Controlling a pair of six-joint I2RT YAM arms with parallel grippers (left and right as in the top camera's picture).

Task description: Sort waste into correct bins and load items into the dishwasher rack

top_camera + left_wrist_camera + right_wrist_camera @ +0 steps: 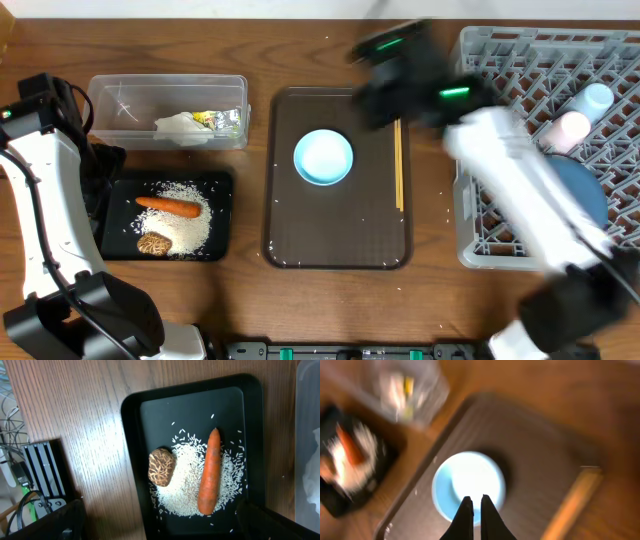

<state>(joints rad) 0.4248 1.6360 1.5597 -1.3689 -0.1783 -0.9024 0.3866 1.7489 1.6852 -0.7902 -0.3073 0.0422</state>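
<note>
Right gripper (473, 512) closed, seemingly empty, over blurred light-blue bowl (465, 477), left gripper (160, 527) spread wide, empty, above black tray (131, 435)

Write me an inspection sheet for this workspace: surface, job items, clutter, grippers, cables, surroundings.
Surface: wooden table, a few white specks on it.
Job's things: clear plastic tub holds crumpled white tissue, green-yellow wrapper and foil. Shallow black tray holds white rice grains, orange carrot and brown lump. Small light-blue bowl and wooden chopsticks lie on the flat brown tray. Grey lattice rack holds light-blue cup, pinkish cup and dark-blue plate.
Clutter: nothing seen.
Grippers: left gripper open, facing the black tray; right gripper shut above the bowl, blurred.
Cables: black cable off the table's edge.
Surroundings: black ribbed box.
</note>
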